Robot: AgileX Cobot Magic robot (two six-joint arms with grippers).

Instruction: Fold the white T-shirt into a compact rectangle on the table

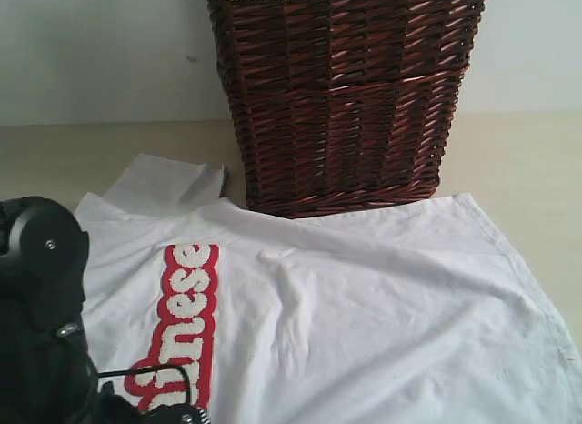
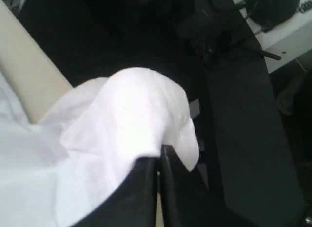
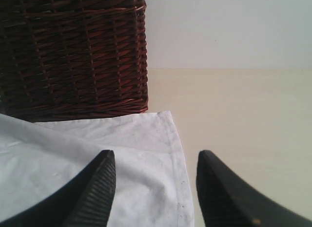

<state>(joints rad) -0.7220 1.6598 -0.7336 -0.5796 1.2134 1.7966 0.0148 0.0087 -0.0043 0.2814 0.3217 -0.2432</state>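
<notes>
The left gripper [image 2: 158, 161] is clamped tight on a bunched gather of the white T-shirt [image 1: 364, 306], with the cloth ballooning over its tips. The pinch takes only a small gather, so a quick lift or pull may let it slide out. I cannot tell how many layers it has caught; if it has more than one, the fold would likely come out lumpy.

The right gripper [image 3: 156, 185] stands part open and holds nothing. It hovers high over the shirt's hemmed corner, one finger above cloth and the other above the bare surface [image 3: 243, 105]. Closing there, it would miss the cloth altogether.

The shirt lies spread on the surface with its red-outlined letters [image 1: 186, 324] face up, lightly wrinkled. Its far edge touches the foot of the wicker basket [image 1: 346, 96]. With only one side gripped, a pull would probably drag and skew the whole garment instead of folding it. The edge by the basket could also snag on the weave.
</notes>
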